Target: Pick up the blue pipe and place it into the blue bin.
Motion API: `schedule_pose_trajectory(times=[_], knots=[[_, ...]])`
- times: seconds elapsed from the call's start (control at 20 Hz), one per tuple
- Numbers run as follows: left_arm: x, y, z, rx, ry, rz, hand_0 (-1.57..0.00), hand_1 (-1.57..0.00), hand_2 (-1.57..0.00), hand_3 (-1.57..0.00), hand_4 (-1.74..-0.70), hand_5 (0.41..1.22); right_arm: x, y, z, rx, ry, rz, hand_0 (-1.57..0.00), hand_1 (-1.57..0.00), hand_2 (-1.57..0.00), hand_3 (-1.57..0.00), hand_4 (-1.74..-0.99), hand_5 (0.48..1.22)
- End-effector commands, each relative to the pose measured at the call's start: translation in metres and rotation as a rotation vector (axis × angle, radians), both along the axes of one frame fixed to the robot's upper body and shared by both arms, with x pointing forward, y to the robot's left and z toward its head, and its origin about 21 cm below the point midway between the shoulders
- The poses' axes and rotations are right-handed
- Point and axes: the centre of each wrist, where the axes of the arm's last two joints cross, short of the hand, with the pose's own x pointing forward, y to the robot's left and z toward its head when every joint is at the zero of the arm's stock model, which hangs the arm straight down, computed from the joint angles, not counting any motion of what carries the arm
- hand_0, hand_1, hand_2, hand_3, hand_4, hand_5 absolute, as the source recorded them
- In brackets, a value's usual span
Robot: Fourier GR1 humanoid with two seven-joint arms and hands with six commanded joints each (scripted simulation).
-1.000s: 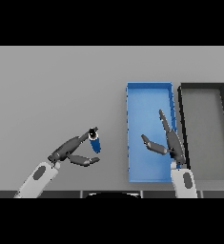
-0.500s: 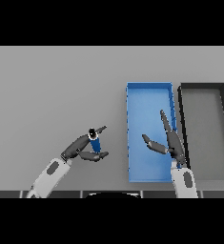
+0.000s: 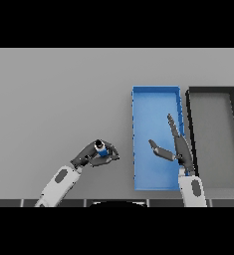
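Curling round the blue pipe (image 3: 102, 149), the left hand (image 3: 91, 155) clamps it between fingers and thumb above the grey table (image 3: 54, 99), left of the blue bin (image 3: 155, 94) and apart from it; the right hand (image 3: 180, 149) hangs over the bin's right half, fingers straight, thumb spread wide, holding nothing; a dark bin (image 3: 211, 90) stands just beside the blue one, on its right.
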Motion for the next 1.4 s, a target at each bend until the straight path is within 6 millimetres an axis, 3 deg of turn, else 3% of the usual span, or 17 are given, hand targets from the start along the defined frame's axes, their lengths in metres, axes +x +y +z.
schedule_pose_trajectory(times=[0.0,0.2,0.35,0.55,0.95,1.1,1.35], knots=[[-0.002,0.0,0.001,0.009,0.0,-0.006,-1.19,-1.27,-1.31,-1.26,-1.62,1.106,-0.002,-0.003,-0.002,0.0,0.002,-0.006,0.0,0.0,0.0,0.0,-1.178,0.561],[-0.008,-0.008,-0.001,0.026,-0.054,-0.014,-1.42,-1.45,-1.46,-1.44,-1.52,1.174,-0.001,0.0,-0.002,0.0,0.016,0.003,0.0,0.0,0.0,0.0,-1.174,0.558],[-0.008,-0.01,0.01,-0.034,-0.116,-0.004,-1.49,-1.51,-1.52,-1.51,-1.49,1.197,0.002,-0.004,-0.002,-0.012,0.024,-0.002,0.0,0.0,0.0,0.0,-1.16,0.554],[-0.002,-0.025,0.033,-0.138,-0.196,-0.027,-1.54,-1.54,-1.55,-1.54,-1.48,1.211,0.001,-0.008,-0.002,-0.028,0.019,-0.001,0.0,0.0,0.0,0.0,-1.144,0.551],[0.004,-0.039,0.07,-0.113,-0.222,-0.077,-1.57,-1.57,-1.57,-1.57,-1.47,1.219,-0.001,-0.01,-0.001,-0.033,0.017,-0.006,0.0,0.0,0.0,0.0,-1.123,0.571],[0.001,-0.042,0.069,-0.114,-0.215,-0.097,-1.57,-1.57,-1.57,-1.57,-1.47,1.22,-0.019,-0.008,-0.009,-0.025,0.008,-0.044,0.0,0.0,0.0,0.0,-1.124,0.578],[0.0,-0.039,0.065,-0.115,-0.215,-0.104,-1.57,-1.57,-1.57,-1.57,-1.47,1.22,-0.06,0.02,-0.014,0.004,0.005,-0.234,0.0,0.0,0.0,0.0,-1.157,0.578]])
